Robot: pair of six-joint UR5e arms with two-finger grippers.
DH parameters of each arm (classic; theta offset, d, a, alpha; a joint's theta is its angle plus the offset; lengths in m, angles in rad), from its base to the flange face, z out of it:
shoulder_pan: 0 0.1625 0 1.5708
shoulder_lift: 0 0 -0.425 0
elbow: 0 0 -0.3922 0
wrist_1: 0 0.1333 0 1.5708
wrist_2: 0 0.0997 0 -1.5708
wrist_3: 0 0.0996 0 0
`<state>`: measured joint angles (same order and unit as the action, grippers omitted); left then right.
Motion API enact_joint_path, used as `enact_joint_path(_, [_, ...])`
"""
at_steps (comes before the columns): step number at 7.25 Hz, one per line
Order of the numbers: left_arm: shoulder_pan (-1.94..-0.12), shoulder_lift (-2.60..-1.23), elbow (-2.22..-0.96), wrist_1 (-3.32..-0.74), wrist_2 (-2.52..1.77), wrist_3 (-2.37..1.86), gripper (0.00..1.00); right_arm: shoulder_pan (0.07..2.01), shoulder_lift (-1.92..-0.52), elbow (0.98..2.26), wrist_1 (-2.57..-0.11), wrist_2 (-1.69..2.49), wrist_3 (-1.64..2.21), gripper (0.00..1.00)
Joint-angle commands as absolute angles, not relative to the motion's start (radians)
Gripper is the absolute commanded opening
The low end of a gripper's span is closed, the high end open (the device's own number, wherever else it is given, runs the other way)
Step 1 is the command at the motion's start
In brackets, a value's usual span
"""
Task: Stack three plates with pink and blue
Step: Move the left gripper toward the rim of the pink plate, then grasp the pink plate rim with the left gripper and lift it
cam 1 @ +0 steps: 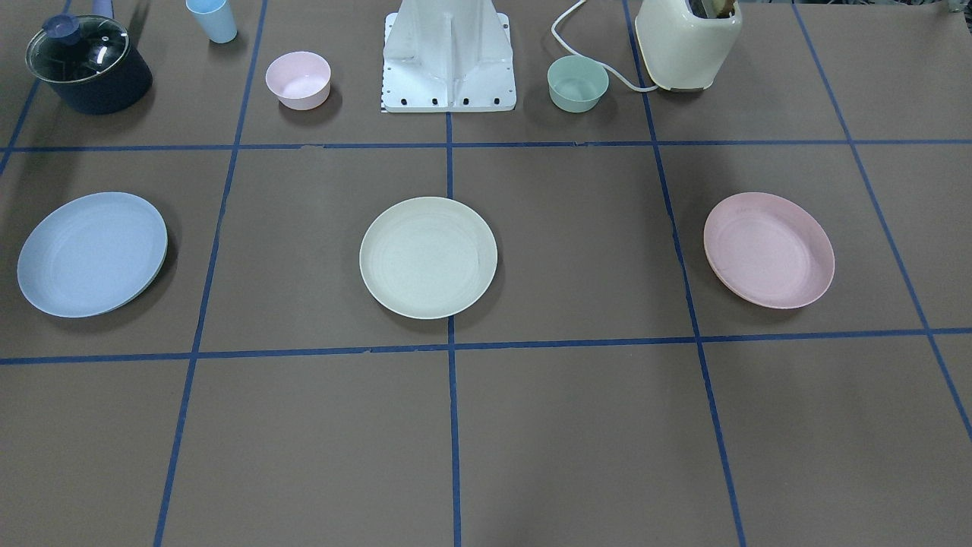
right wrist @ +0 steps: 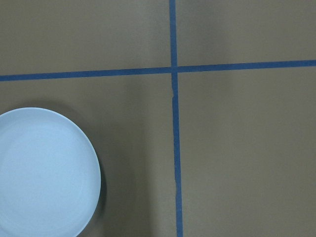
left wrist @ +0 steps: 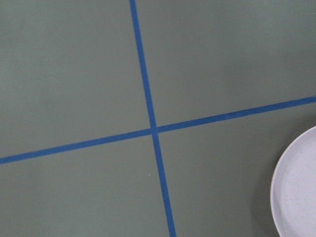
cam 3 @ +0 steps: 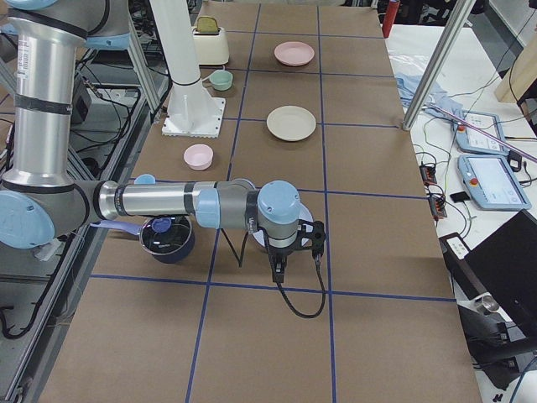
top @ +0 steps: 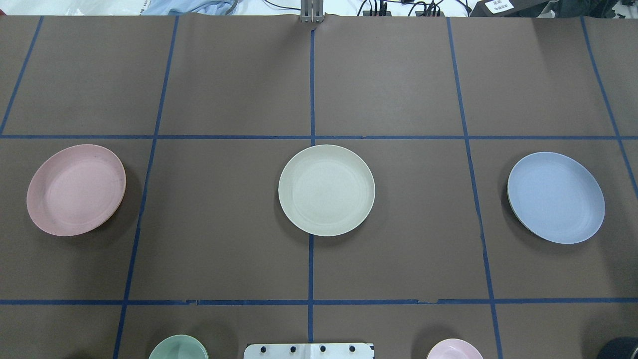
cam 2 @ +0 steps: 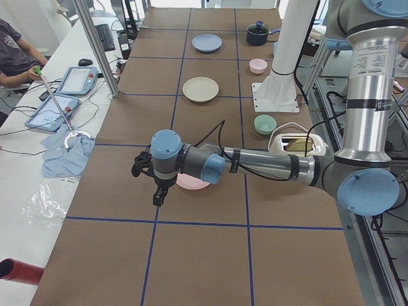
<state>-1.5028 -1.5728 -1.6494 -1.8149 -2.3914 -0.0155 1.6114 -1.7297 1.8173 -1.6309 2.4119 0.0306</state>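
Three plates lie apart in a row across the table. The light blue plate [cam 1: 92, 253] [top: 556, 197] is on my right side, the cream-white plate [cam 1: 428, 257] [top: 326, 190] is in the middle, and the pale pink plate [cam 1: 768, 249] [top: 76, 189] is on my left side. My left gripper [cam 2: 157, 199] hangs above the table beside the pink plate [cam 2: 194, 183]. My right gripper [cam 3: 278, 270] hangs beside the blue plate [right wrist: 44, 173]. Both grippers show only in the side views, and both are open.
Near the robot base [cam 1: 448, 61] stand a small pink bowl [cam 1: 298, 79], a small mint-green bowl [cam 1: 578, 83], a dark lidded pot [cam 1: 87, 64], a blue cup [cam 1: 213, 19] and a cream toaster [cam 1: 687, 42]. Blue tape lines grid the brown table.
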Motion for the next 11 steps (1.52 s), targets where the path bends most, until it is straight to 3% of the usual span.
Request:
enact_joint_path(1, [-1.410, -1.565, -1.589, -1.952, -2.439, -0.195, 1.00, 1.594, -1.720, 1.795, -1.628, 2.431, 0.020, 1.00])
enact_joint_path(4, [-1.257, -1.477, -1.543, -2.291, -2.428, -0.605, 1.00, 1.586, -1.720, 1.793, -1.592, 2.427, 0.031, 1.00])
enact_joint_path(7, [-1.088, -1.482, -1.496, -2.421, -2.307, -0.833, 0.94, 1.579, -1.727, 1.783, -1.479, 2.410, 0.026, 1.00])
enact_joint_path(10, [-1.032, -1.493, -1.483, -2.414, -2.301, -0.833, 0.74, 1.566, -1.727, 1.778, -1.477, 2.413, 0.029, 1.00])
enact_joint_path(11, [-1.032, -1.493, -1.482, -2.413, -2.301, -0.833, 0.55, 1.566, -1.726, 1.778, -1.477, 2.421, 0.031, 1.00])
